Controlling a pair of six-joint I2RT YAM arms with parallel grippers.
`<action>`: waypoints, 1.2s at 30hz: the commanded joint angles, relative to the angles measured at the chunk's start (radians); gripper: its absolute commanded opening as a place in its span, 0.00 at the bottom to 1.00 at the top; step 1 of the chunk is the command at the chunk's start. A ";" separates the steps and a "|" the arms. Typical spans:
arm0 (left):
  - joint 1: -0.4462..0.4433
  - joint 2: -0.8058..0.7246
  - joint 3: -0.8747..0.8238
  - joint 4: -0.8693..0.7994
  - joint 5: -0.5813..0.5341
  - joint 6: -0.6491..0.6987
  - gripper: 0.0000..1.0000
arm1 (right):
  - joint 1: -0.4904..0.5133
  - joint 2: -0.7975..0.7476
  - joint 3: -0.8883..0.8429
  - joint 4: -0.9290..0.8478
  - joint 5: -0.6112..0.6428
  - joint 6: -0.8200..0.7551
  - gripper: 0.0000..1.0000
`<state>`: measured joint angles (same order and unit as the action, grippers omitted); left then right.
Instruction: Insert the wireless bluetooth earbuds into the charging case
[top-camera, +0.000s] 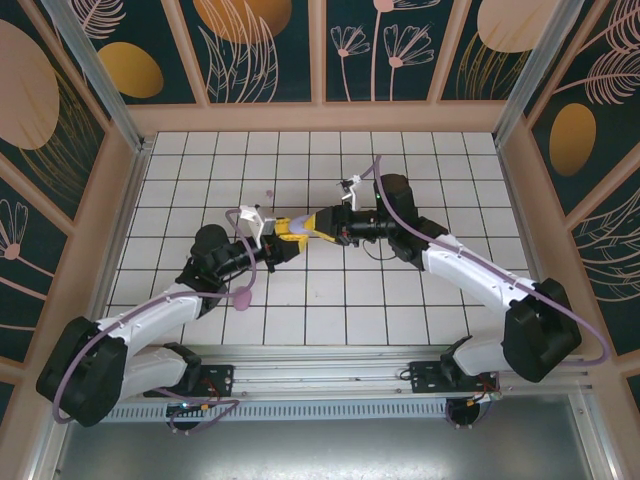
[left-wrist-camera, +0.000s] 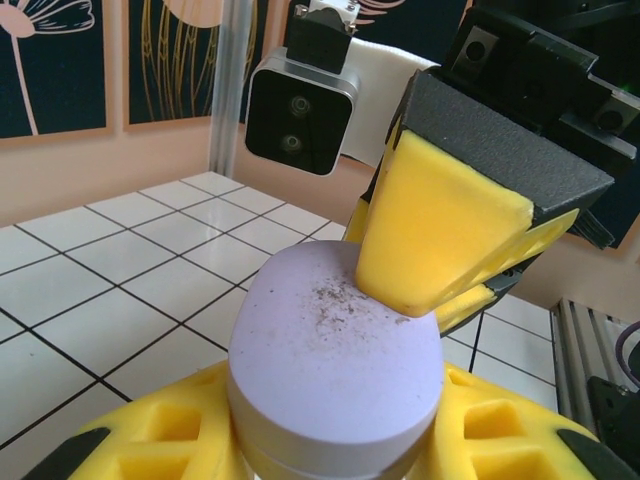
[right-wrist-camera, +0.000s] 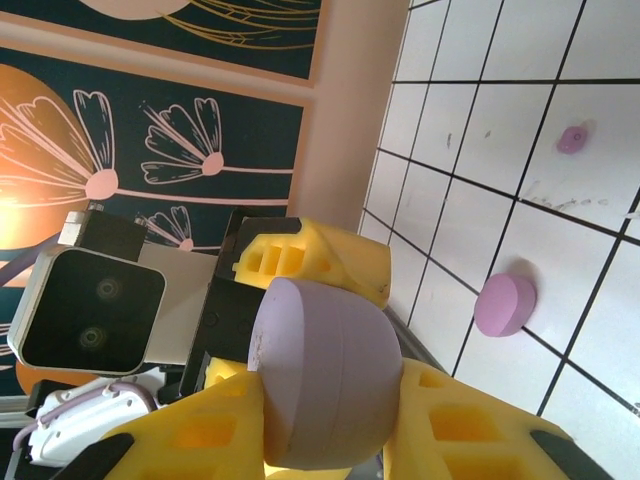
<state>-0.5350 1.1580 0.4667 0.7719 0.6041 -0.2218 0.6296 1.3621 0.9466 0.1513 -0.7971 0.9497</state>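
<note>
Though tiny, one earbud (right-wrist-camera: 573, 138) plainly rounded and pinkish.

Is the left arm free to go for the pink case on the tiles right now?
Probably not: the left gripper is shut on the lavender case, which the right gripper also clamps. The pink case lies uncovered near its forearm.

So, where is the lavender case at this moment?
The lavender case is off the tiled table, near its middle, clamped in the left gripper; the right gripper grips its other end from the right.
</note>
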 joint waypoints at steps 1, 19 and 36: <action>-0.005 -0.052 0.002 -0.012 -0.023 0.039 0.29 | -0.020 0.022 0.001 0.028 0.018 -0.001 0.19; -0.005 -0.244 -0.093 -0.186 -0.268 0.111 0.45 | -0.472 0.061 -0.019 -0.195 0.051 -0.252 0.16; -0.004 -0.287 -0.150 -0.287 -0.336 0.096 0.44 | -0.677 0.583 0.279 -0.297 0.103 -0.487 0.16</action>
<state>-0.5415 0.8898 0.3347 0.4957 0.2897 -0.1310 -0.0399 1.8984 1.1629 -0.1249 -0.6884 0.5060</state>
